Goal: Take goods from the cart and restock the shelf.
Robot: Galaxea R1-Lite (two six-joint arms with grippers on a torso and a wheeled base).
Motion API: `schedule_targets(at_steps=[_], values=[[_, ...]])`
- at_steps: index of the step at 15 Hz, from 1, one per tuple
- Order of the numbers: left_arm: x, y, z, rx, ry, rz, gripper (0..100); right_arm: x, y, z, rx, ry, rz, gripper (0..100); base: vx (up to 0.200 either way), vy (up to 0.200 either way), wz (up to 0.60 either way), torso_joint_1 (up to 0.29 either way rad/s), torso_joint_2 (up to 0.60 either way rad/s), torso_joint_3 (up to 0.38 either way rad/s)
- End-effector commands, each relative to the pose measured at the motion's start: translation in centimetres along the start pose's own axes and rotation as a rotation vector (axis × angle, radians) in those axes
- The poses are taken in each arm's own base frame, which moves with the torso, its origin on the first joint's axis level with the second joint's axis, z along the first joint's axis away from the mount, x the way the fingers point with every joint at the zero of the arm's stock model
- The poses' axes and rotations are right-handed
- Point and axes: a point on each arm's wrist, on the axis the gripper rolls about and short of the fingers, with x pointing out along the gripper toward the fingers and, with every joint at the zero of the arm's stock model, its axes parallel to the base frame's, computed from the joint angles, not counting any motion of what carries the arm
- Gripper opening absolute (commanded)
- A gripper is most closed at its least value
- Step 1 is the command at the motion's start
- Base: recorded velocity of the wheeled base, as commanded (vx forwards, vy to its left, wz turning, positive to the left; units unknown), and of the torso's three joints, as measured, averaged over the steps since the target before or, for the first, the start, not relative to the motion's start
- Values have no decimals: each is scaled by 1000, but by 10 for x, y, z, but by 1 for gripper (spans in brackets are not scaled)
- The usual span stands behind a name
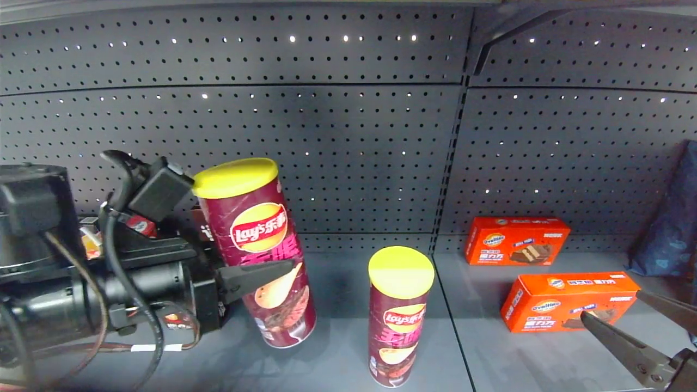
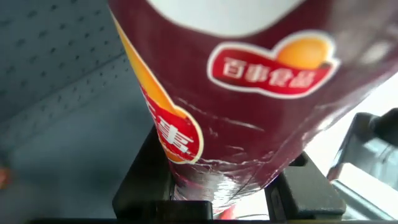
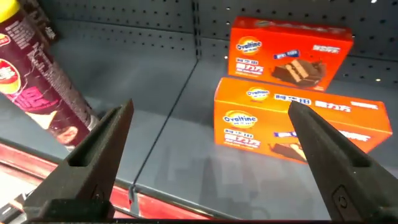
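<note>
A maroon chip can (image 1: 256, 245) with a yellow lid leans tilted over the left part of the grey shelf (image 1: 337, 354). My left gripper (image 1: 275, 267) is shut on its lower half. From the left wrist, the can (image 2: 249, 93) sits between the black fingers (image 2: 146, 180). A second, identical can (image 1: 400, 316) stands upright to the right of it, apart from the first. My right gripper (image 1: 612, 305) hovers open at the lower right, in front of the nearer orange box (image 1: 566, 299). The right wrist view shows the right gripper (image 3: 211, 109) wide open with nothing in it.
Two orange snack boxes, the farther one (image 1: 517, 239) near the back panel, lie on the right shelf bay (image 3: 292, 53) (image 3: 298, 124). A dark blue bag (image 1: 670, 223) leans at the far right. Small packets (image 1: 92, 234) sit behind my left arm. The standing can (image 3: 37, 81) is near the red front edge.
</note>
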Motion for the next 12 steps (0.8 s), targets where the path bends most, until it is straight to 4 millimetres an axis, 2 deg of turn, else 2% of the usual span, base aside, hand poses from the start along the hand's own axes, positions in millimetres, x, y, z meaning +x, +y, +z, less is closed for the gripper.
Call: schedule_targets(at_steps=[1,2,7,12], values=[[43,25,-18,34,59,-31,0,-2,-1,0,2,-8,-4,100,0,0,0,0,0,0],[61,34,-19,48,62,-39,0,-1,-3,2,6,-17,-22,100,0,0,0,0,0,0],[119,55,-13,60,55,-129,0,-4,-4,-2,6,-11,-24,100,0,0,0,0,0,0],[173,70,-17,101,47,-165,0,-4,-4,-2,7,-8,-23,100,0,0,0,0,0,0]])
